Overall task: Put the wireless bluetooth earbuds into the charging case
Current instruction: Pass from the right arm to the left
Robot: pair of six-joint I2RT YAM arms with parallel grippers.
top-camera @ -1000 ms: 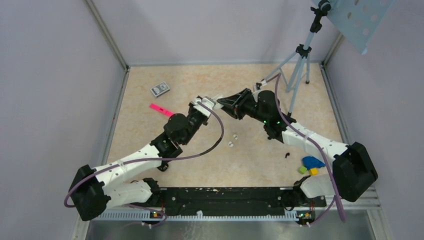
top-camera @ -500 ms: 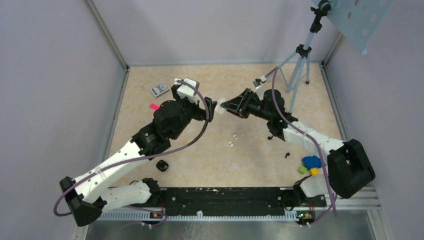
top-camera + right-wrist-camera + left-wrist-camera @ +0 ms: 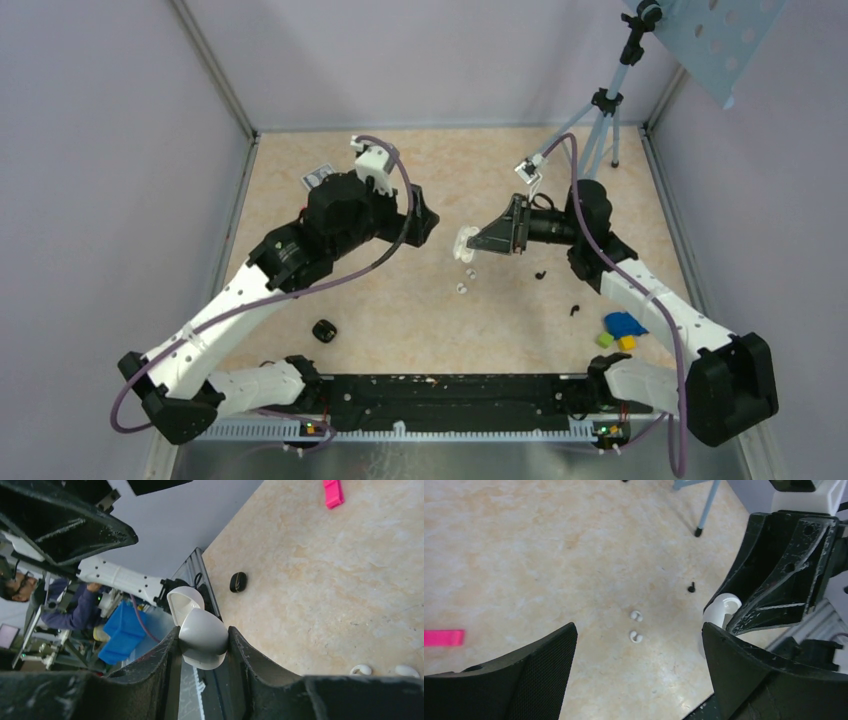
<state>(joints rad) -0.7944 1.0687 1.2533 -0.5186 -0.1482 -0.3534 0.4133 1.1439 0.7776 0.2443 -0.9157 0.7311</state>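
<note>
My right gripper [image 3: 202, 634] is shut on the white charging case [image 3: 204, 642], held above the table with its lid [image 3: 184, 601] hinged open. The top view shows the case [image 3: 464, 243] at the tip of the right gripper [image 3: 478, 241]. Two white earbuds [image 3: 470, 272] [image 3: 461, 289] lie on the table just below it, and also show in the left wrist view as the white earbuds [image 3: 636, 615] [image 3: 636, 636]. Two black earbuds [image 3: 541, 274] [image 3: 575, 310] lie further right. My left gripper [image 3: 638, 632] is open and empty, up and to the left of the case.
A black case [image 3: 323, 330] lies near the left arm's base. Coloured blocks [image 3: 620, 330] sit at the right front. A tripod [image 3: 598, 135] stands at the back right, a card deck [image 3: 320, 177] at the back left. A pink strip [image 3: 443, 637] lies on the table.
The left gripper has opened and is now clear of the case. The right gripper has carried the case nearer and to the right, above the white earbuds.
</note>
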